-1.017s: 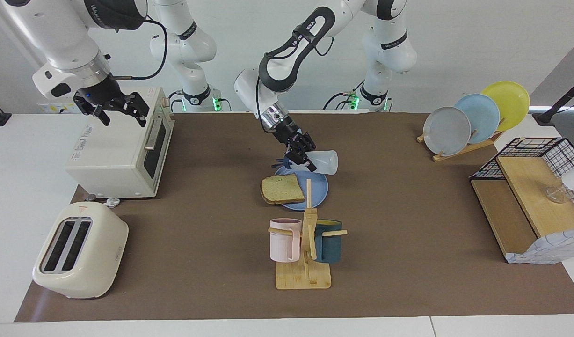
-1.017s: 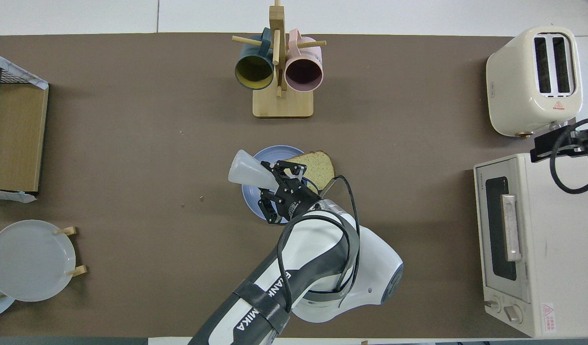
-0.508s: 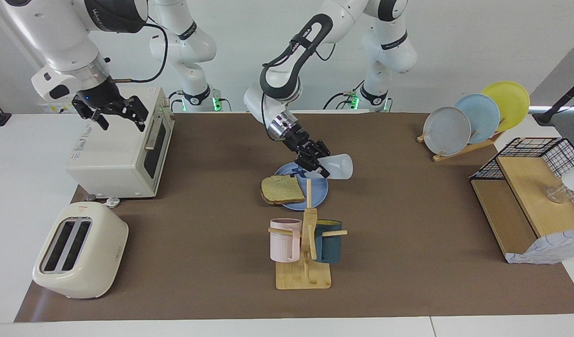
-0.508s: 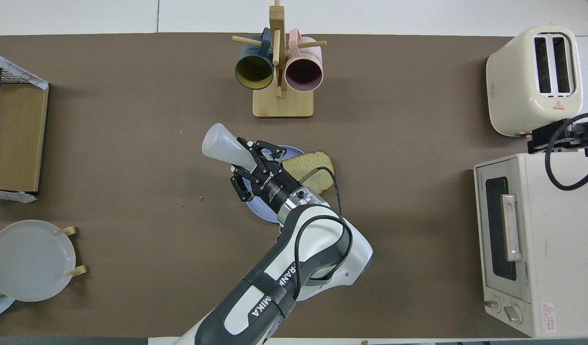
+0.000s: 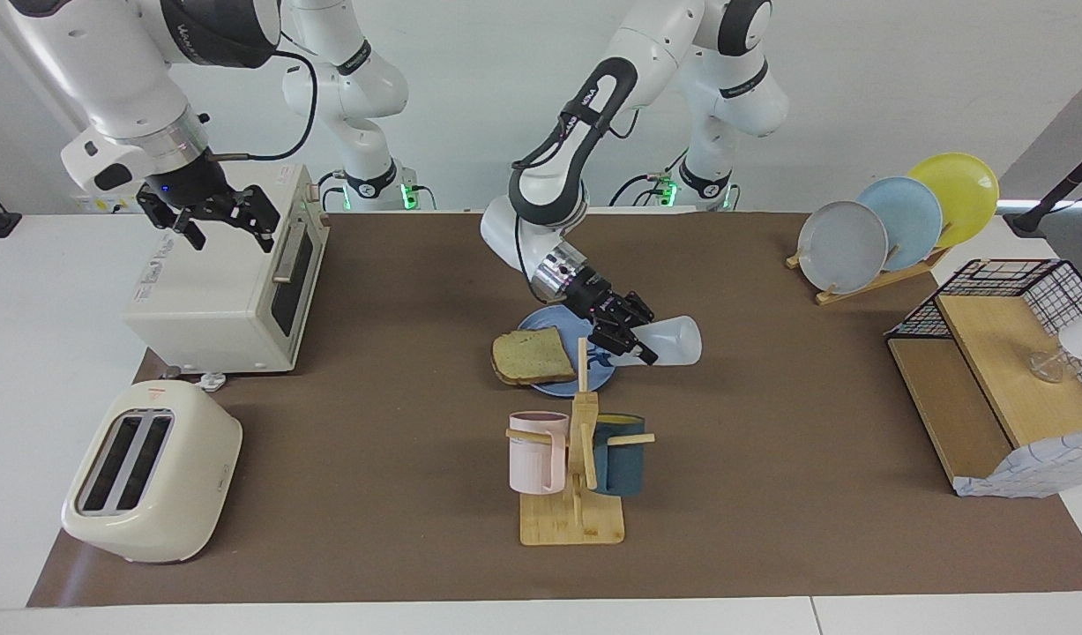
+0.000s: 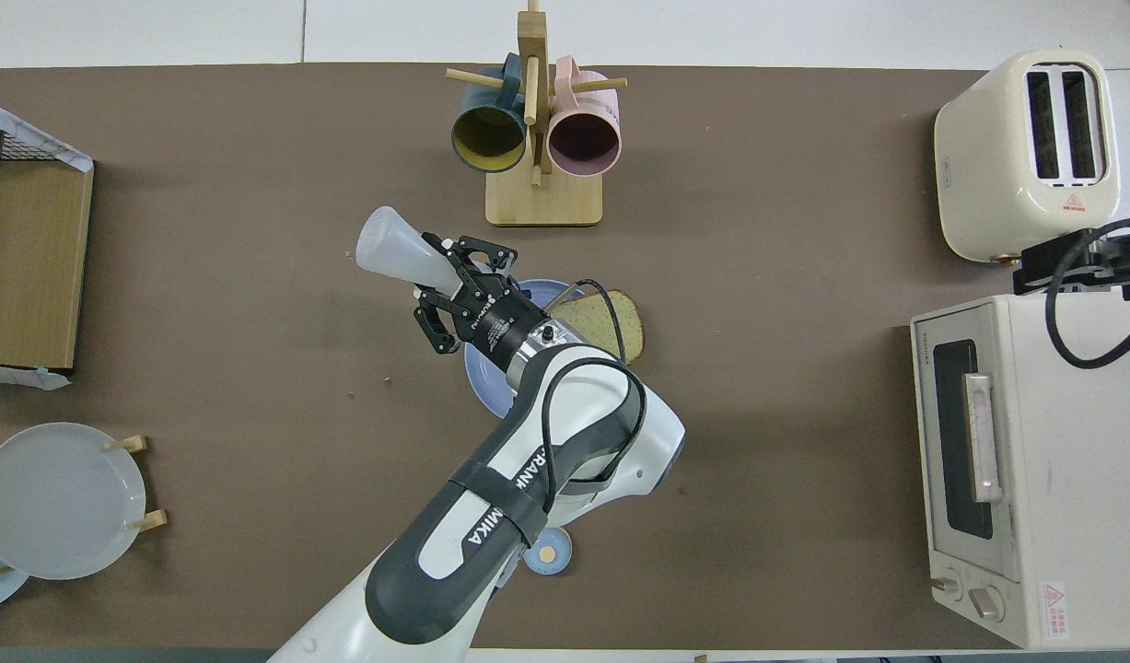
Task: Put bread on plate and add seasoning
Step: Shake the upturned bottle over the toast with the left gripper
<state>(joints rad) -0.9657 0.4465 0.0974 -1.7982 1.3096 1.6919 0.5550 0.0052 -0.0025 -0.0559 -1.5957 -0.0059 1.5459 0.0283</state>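
The bread (image 5: 532, 355) (image 6: 612, 319) lies flat on the blue plate (image 5: 546, 320) (image 6: 481, 378), overhanging the rim on the right arm's side. My left gripper (image 5: 633, 339) (image 6: 449, 276) is shut on the seasoning (image 5: 675, 339) (image 6: 391, 256), a translucent white bottle held on its side in the air. The bottle's base points toward the left arm's end of the table. It hangs over the plate's rim and the mat beside it. Over the toaster oven (image 5: 227, 282) hangs my right gripper (image 5: 210, 212), open and holding nothing.
A wooden mug rack (image 5: 574, 459) (image 6: 539, 138) with a pink and a dark teal mug stands farther from the robots than the plate. The cream toaster (image 5: 152, 472), the upright plates (image 5: 893, 220) and the wire shelf (image 5: 999, 370) sit at the table's ends. A small blue-topped bell (image 6: 548, 552) shows beside the left arm.
My left gripper has carried the tipped bottle from over the plate's middle toward the left arm's end, past the rim. The right arm has barely moved.
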